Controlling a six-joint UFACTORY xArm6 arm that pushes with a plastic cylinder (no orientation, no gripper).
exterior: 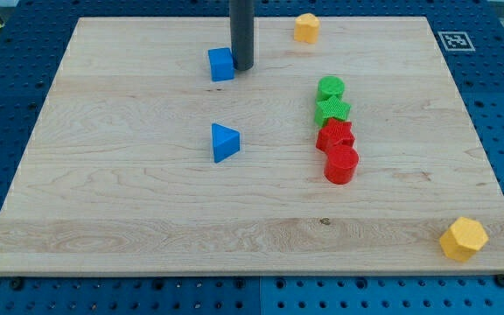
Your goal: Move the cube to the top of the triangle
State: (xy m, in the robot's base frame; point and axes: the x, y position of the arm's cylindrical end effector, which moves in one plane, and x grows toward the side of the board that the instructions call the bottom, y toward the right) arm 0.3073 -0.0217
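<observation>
Where blocks lie: wooden board, blue pegboard.

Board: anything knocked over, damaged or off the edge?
Nothing stands out. All blocks sit flat on the wooden board. The yellow block at the view's bottom right sits close to the corner but is on the board. My tip rests against the right side of the blue cube, above the blue triangle.

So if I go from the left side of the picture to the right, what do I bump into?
Blue cube, then my tip touching it, yellow block up top, the green and red pile (too bunched to order), then the yellow block in the corner.
</observation>
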